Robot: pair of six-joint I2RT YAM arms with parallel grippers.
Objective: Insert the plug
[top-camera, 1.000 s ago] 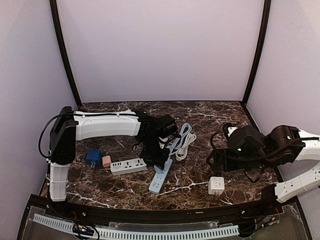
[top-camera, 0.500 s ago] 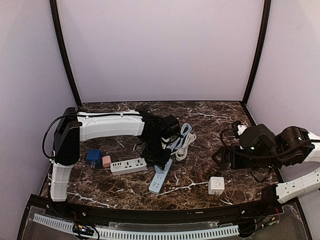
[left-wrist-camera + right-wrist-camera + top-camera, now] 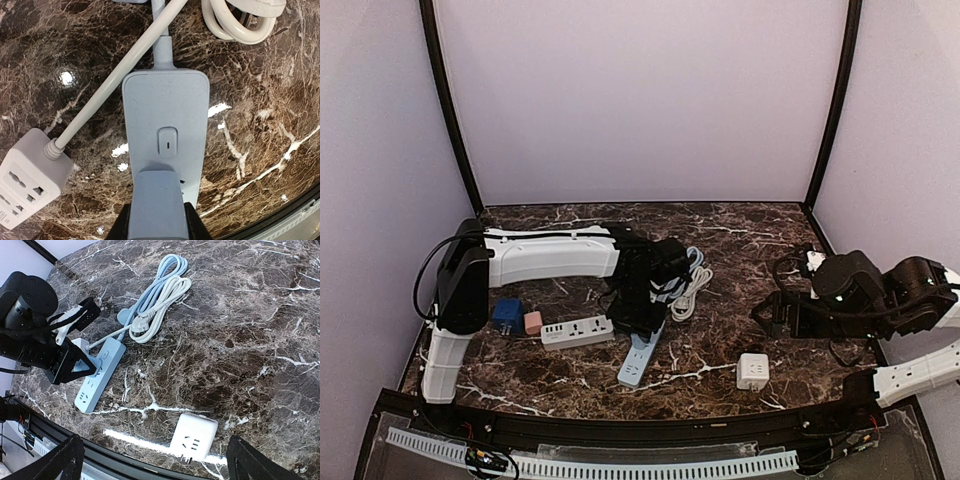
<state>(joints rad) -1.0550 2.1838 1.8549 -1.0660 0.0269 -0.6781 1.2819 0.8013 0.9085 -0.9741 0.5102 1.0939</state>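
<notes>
Blue plug (image 3: 158, 205): clenched between the left fingers (image 3: 192, 225), set over the blue power strip (image 3: 166, 107) (just beside its switch (image 3: 167, 144)). Right fingers (image 3: 60, 462): released, grasping nothing.

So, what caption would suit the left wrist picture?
Left pincer holds a blue plug over a blue power strip.

You have open worktop (image 3: 720, 325) between the blue strip (image 3: 633, 368) and white cube (image 3: 752, 371); coiled cables (image 3: 692, 283) crowd behind.
</notes>
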